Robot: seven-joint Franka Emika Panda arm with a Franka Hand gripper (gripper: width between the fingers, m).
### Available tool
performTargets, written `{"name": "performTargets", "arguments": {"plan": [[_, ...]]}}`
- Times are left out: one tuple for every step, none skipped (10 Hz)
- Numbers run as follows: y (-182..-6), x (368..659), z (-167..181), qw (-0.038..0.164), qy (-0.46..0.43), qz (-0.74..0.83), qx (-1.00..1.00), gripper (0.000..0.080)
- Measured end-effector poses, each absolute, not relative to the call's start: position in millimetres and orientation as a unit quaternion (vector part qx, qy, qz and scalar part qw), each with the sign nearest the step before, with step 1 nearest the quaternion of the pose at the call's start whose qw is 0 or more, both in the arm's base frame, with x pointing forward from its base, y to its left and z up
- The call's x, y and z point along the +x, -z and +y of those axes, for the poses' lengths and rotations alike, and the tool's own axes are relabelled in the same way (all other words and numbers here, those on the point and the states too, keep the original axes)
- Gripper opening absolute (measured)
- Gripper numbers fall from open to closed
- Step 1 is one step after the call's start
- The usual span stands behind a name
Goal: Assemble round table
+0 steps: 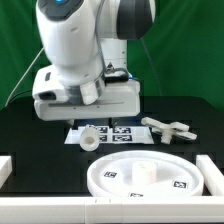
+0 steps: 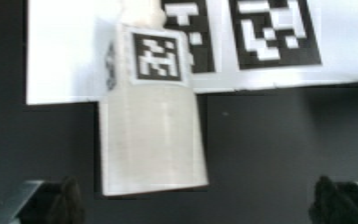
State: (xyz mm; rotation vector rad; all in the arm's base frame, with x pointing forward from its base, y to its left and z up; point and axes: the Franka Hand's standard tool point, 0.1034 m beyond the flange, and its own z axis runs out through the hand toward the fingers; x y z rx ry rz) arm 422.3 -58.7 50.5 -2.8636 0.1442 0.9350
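The short white post [image 1: 88, 138] lies on its side on the marker board [image 1: 120, 132], partly off its edge. In the wrist view the post [image 2: 153, 125] shows a square tag on its far end. My gripper [image 2: 194, 205] is open above it; dark fingertips [image 2: 43, 200] stand wide on either side of the post's near end, not touching it. In the exterior view the gripper [image 1: 88, 112] hangs just above the post. The large round rimmed disc [image 1: 140, 172] lies flat at the front. The cross-shaped piece [image 1: 168, 128] lies at the exterior view's right.
White edge rails run along the left [image 1: 8, 165], right [image 1: 210, 172] and front [image 1: 100, 212] of the black table. A green curtain hangs behind the arm. The marker board [image 2: 69, 60] fills the far part of the wrist view.
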Motion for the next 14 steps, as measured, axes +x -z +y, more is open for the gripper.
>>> {"name": "performTargets", "arguments": {"plan": [[-53.6,422.3,-60.7,0.070,-0.359,0.048,-0.929,0.0649],[-52.2,423.2,-59.3,0.077,-0.395,0.043,-0.915,0.0649],[-47.5,421.7,-57.4,0.082,-0.420,0.037,-0.903,0.0649],[-46.9,421.5,-56.4,0.084,-0.435,0.035,-0.896,0.0649],[-46.0,421.1,-55.8,0.086,-0.441,0.034,-0.893,0.0649],[-44.5,419.7,-57.4,0.086,-0.443,0.030,-0.892,0.0649],[-39.9,414.3,-62.9,0.085,-0.452,0.030,-0.888,0.0649],[-36.8,408.6,-62.1,0.078,-0.471,0.046,-0.877,0.0649],[-30.9,408.1,-61.2,0.077,-0.478,0.050,-0.874,0.0649],[-29.2,408.6,-62.9,0.089,-0.474,0.056,-0.874,0.0649],[-29.2,408.5,-62.8,0.088,-0.474,0.056,-0.874,0.0649],[-29.1,408.6,-61.4,0.088,-0.474,0.053,-0.874,0.0649],[-28.0,407.7,-62.0,0.090,-0.475,0.050,-0.874,0.0649],[-21.5,404.0,-65.6,0.090,-0.481,0.051,-0.871,0.0649]]}}
